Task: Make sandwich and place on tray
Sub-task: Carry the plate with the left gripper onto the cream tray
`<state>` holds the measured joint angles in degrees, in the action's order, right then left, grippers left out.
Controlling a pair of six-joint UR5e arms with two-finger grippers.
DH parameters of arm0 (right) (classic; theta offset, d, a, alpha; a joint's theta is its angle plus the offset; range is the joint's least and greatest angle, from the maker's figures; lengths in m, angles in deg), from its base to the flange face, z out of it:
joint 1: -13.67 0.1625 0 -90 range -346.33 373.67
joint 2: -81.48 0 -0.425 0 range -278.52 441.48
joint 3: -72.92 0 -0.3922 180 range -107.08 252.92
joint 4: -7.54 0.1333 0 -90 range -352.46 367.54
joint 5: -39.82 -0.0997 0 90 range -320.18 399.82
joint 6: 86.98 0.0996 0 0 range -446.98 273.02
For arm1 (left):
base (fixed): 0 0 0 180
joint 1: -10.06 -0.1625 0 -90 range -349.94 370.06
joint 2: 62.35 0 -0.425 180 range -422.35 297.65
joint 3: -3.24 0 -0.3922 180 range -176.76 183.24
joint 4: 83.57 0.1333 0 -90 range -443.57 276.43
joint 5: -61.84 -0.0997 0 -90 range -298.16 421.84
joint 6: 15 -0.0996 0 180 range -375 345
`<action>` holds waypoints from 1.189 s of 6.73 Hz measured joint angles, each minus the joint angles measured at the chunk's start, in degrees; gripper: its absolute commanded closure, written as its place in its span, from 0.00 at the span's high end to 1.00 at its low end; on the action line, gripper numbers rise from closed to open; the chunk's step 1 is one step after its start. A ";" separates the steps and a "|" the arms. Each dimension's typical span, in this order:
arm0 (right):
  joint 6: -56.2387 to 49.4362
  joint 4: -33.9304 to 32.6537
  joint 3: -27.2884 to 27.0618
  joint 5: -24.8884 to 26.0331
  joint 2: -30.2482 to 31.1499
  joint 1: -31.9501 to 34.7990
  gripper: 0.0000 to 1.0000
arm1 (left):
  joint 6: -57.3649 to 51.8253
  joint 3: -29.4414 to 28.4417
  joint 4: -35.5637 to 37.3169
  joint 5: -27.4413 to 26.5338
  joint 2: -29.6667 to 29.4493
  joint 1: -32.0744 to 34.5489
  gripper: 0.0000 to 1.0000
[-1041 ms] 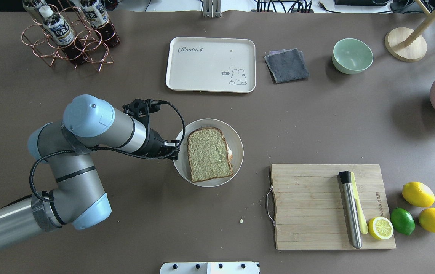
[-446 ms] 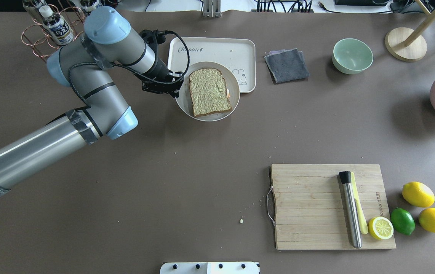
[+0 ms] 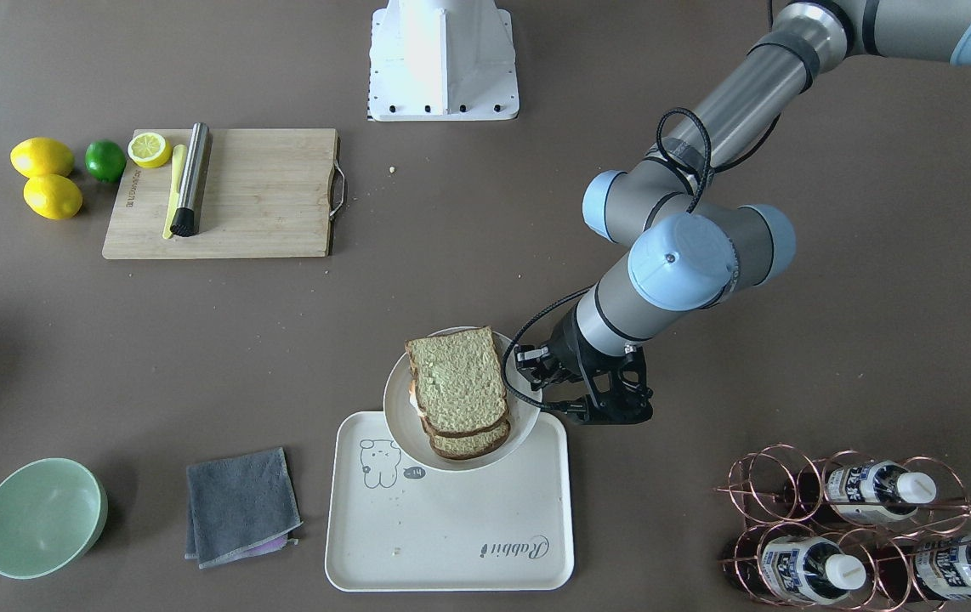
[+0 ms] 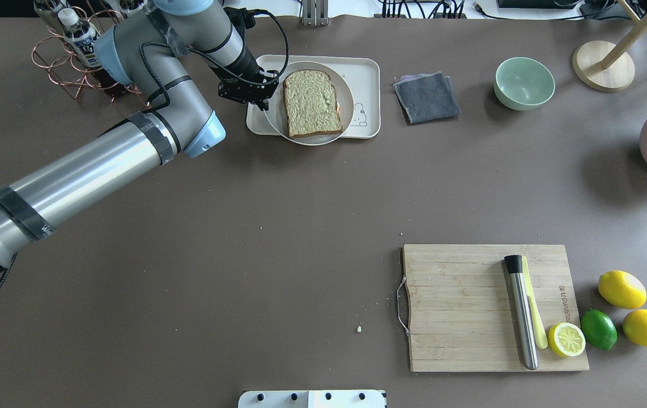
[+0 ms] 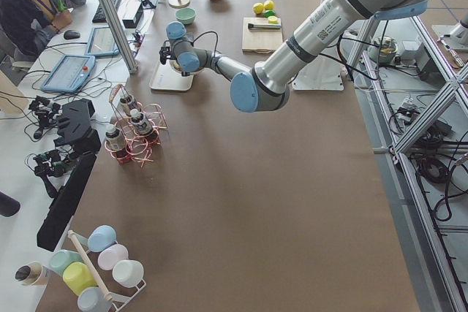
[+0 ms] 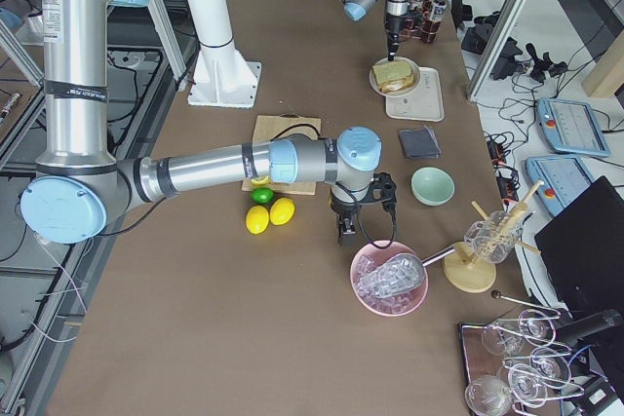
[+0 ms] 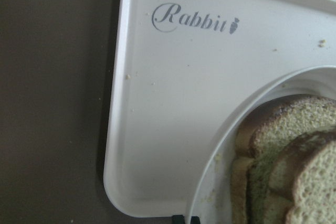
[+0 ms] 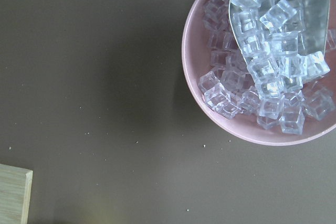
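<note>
brown-crusted wholegrain sandwich (image 4: 312,103) flat on a round white plate (image 4: 348,97) over the cream-white rabbit-print tray (image 4: 366,71)

On my right, a rectangular wooden cutting board (image 4: 459,306) carries a steel cylindrical muddler (image 4: 522,311) and a cut lemon half (image 4: 566,339). A green lime (image 4: 598,329) and two whole yellow lemons (image 4: 621,289) lie just beside it. Farther ahead I see a pale green bowl (image 4: 524,83), a folded grey cloth (image 4: 426,97) and a round white plate (image 4: 348,107).

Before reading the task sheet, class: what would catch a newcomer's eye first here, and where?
The left gripper holds a round white plate with the sandwich over the tray's robot-side edge, far across the table on the left. On the right, nearer the robot, yellow lemons and a lime lie beside a wooden cutting board.
</note>
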<state>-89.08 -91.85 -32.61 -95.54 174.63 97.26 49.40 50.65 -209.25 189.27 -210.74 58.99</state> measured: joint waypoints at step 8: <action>0.07 -0.02 -0.01 -0.05 -0.08 -0.49 1.00 | -0.25 -12.45 -6.54 -5.41 -6.02 -0.23 0.65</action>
<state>-89.00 -91.87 -32.63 -95.59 174.55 96.78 49.15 38.20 -215.79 183.86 -216.75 58.76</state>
